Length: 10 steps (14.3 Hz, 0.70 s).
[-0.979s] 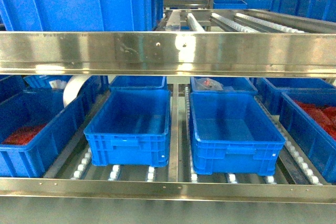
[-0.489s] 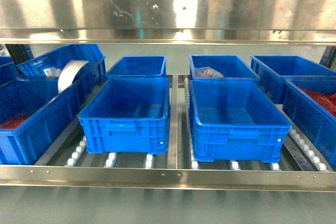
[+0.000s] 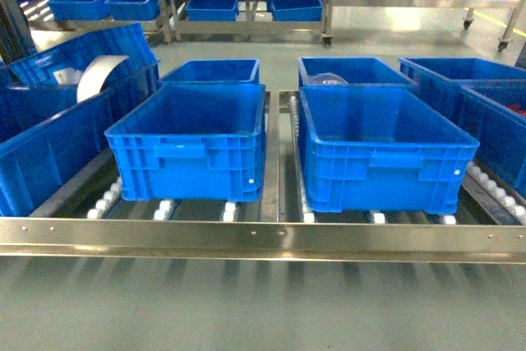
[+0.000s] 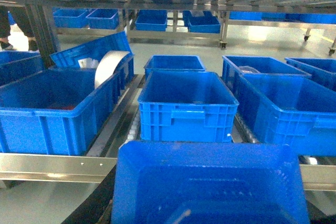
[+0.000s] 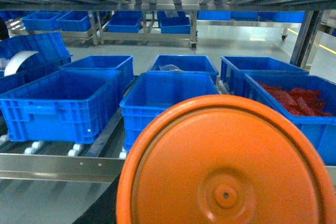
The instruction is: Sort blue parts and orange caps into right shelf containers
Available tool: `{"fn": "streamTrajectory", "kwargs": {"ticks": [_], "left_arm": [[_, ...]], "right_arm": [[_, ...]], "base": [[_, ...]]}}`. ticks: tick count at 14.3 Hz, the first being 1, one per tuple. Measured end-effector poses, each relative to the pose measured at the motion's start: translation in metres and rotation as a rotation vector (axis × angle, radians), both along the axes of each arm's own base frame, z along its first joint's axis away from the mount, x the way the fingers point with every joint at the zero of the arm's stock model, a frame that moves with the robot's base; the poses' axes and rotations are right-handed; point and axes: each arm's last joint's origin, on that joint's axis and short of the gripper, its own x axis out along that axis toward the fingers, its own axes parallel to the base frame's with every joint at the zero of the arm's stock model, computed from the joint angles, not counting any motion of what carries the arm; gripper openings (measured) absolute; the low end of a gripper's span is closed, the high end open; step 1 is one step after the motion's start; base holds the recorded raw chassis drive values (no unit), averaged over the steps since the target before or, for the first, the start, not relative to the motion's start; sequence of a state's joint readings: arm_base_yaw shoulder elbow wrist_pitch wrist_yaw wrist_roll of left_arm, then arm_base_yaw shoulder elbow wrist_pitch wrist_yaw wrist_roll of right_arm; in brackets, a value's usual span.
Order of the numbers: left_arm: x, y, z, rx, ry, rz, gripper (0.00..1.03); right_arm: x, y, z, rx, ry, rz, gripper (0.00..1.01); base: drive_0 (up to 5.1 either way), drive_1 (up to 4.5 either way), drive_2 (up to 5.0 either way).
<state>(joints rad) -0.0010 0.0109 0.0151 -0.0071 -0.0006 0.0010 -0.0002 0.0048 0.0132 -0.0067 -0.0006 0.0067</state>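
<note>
The head camera's view has dropped since a second ago: the steel upper shelf beam that crossed the frame is gone from sight, and the floor and distant racks now show beyond the crates. Two bright-blue crates sit side by side on the roller shelf (image 3: 271,240), the left front crate (image 3: 191,144) and the right front crate (image 3: 380,152), both bare inside, with a further crate close behind each. At far right, a crate of red parts (image 5: 294,100) stands beside them. At far left, a tilted crate (image 3: 82,55) holds a curved white sheet (image 3: 97,76). The left wrist view is filled at its lower edge by a blue part (image 4: 210,187), the right wrist view by an orange cap (image 5: 226,166), both close to the lens before the shelf. Both grippers are most likely closed on these parts.
</note>
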Motion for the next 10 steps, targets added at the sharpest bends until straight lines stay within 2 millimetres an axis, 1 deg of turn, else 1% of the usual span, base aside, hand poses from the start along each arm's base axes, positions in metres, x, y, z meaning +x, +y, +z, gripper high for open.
{"fn": "streamTrajectory", "kwargs": {"ticks": [10], "left_arm": [[0.0000, 0.0000, -0.0001, 0.000, 0.002, 0.000, 0.44]], "right_arm": [[0.0000, 0.0000, -0.0002, 0.000, 0.002, 0.000, 0.44]], "base": [[0.0, 0.00, 0.0]]}}
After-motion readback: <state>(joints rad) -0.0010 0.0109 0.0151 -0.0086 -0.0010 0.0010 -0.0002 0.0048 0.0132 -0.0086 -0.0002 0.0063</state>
